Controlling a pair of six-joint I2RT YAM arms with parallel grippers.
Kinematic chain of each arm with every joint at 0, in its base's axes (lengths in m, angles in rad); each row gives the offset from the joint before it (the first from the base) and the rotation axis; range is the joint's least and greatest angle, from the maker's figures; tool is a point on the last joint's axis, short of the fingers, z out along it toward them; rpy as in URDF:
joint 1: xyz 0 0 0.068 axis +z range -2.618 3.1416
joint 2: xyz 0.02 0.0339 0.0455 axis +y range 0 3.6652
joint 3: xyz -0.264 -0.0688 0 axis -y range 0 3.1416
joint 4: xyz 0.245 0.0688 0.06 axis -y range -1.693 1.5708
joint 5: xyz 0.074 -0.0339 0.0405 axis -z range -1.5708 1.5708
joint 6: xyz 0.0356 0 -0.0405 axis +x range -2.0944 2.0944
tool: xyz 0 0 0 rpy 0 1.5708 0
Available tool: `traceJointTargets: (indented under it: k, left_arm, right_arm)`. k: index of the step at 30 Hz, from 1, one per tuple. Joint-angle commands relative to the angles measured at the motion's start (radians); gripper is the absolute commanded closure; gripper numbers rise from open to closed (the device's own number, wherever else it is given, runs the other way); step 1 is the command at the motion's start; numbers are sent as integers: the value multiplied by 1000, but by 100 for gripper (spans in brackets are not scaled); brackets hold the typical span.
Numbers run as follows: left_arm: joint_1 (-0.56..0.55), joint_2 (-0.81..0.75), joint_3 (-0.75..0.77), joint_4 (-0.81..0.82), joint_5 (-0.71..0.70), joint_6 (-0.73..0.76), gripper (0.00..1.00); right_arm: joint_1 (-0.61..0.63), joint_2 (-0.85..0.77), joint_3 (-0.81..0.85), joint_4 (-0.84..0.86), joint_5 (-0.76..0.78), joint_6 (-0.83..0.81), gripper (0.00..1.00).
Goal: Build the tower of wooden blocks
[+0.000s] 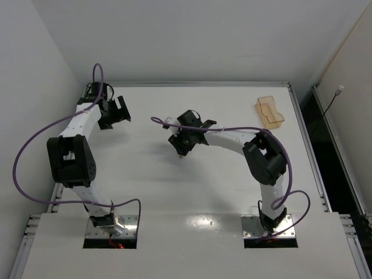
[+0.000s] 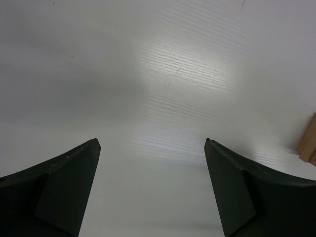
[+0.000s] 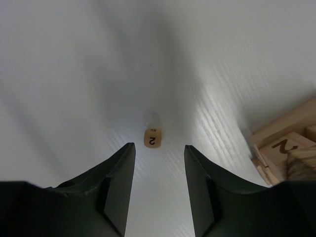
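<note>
Probably in the pick-up step: right gripper (image 3: 159, 148) pointed down at the table (image 1: 145, 192), jaws about half apart and holding nothing, with 1 wood block (image 3: 152, 138) just beyond the fingertips and in line with the gap. Two faces of this small block visible, one marked with a 2. To the right of it, near but apart, the tower (image 3: 289, 143), seen as at least 2 layers of light bars at the edge of the right wrist view; not to be made out in the top view, perhaps hidden under the right wrist. Next, by judgement: lower a little further to bring the block between the pads, close gently, then lift and carry to the right onto the stack. Needs care not to tip the block, and not to knock the tower with the right finger. As for the left gripper (image 2: 152, 141): wide open and empty, at the far left, well apart from the work, with only a tan wooden corner (image 2: 308, 145) at the right edge of its view. At the far right of the table, a translucent tan tray (image 1: 270, 111), well apart and not in the way.
</note>
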Motion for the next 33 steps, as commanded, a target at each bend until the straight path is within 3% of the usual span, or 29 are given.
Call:
traceJointTargets:
  k: [1, 10, 33]
  left_arm:
    - [13, 9, 31, 21, 29, 8, 15]
    - [13, 9, 31, 21, 38, -2, 15]
    - [13, 28, 32, 30, 67, -2, 15]
  right_arm:
    - [20, 14, 77, 20, 88, 49, 59]
    - [20, 86, 147, -46, 79, 49, 59]
    - [60, 104, 107, -107, 129, 29, 59]
